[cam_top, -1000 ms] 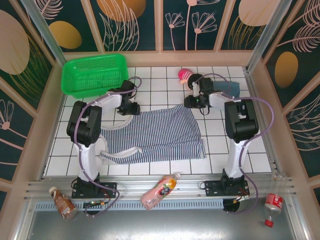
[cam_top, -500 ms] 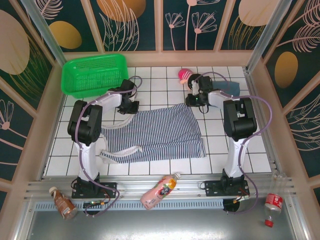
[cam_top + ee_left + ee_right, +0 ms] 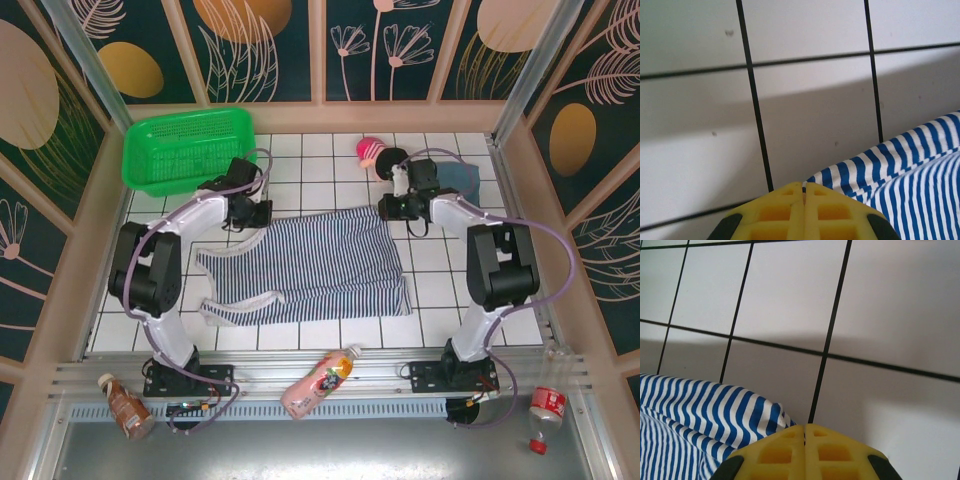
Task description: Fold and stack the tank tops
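A: Pls, where is the striped tank top [image 3: 310, 265] at this moment?

B: It lies with its near side folded over, in the middle of the tiled table [image 3: 322, 160]. The straps point to the left side and the hem to the right side. Its far edge reaches up to both grippers.

A: And the 2nd one, the blue-grey tank top [image 3: 462, 178]?

B: It is folded into a flat rectangle at the far right of the table, just behind the right arm, which covers part of it.

A: What is the state of the left gripper [image 3: 255, 212]?

B: It is at the far-left corner of the striped one. In the left wrist cam its yellow fingers [image 3: 832, 212] are pressed together w/ no gap. The striped edge runs right into the tips, so it is pinching that corner, as far as I can see.

A: And the right gripper [image 3: 392, 208]?

B: It is the same at the far-right corner. In its wrist cam the tips are pressed together and a striped fold goes in between them.

A: What other things are around, and is there any writing?

B: A green basket [image 3: 188, 148] stands at the far left and a pink toy [image 3: 372, 150] at the far middle. Along the near rail lie 3 bottles: a pink bottle [image 3: 320, 383], a brown bottle [image 3: 125, 405] and a red-label bottle [image 3: 545, 410]. They have labels, but the print is too small to read.
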`<state>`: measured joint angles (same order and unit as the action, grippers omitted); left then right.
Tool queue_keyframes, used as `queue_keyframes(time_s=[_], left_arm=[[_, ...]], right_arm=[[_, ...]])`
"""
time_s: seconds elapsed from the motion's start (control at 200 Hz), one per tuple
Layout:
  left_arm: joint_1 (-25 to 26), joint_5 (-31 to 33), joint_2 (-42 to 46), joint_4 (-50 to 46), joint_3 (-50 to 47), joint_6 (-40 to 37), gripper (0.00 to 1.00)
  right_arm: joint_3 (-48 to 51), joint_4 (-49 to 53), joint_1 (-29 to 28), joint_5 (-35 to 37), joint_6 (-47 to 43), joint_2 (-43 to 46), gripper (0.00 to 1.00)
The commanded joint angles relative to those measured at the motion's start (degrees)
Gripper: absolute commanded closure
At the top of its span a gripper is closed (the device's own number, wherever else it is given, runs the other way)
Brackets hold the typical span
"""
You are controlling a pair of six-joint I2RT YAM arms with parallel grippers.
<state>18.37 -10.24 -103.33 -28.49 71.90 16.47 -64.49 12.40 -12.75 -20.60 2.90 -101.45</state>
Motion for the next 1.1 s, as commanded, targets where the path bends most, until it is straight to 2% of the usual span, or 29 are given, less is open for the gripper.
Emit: queue_keyframes(time_s=[0.0, 0.34, 0.68, 1.096], left_arm=[[-0.32, -1.96, 2.93, 0.53, -4.0, 1.36, 0.94], [-0.3, -4.56, 8.42, 2.16, -12.03, 4.22, 0.93], [0.04, -9.27, 12.37, 5.38, -21.07, 8.14, 0.89], [1.17, -9.76, 11.29, 2.85, -23.17, 8.05, 0.8]], right_arm=[[3.54, 0.54, -0.27, -1.04, 0.23, 3.1, 0.94], [10.17, 1.7, -0.56, -2.42, 0.55, 8.68, 0.94], [16.51, 4.16, -1.84, 0.71, 1.93, 11.54, 0.93], [18.18, 8.38, -2.62, 5.57, 3.33, 10.75, 0.88]])
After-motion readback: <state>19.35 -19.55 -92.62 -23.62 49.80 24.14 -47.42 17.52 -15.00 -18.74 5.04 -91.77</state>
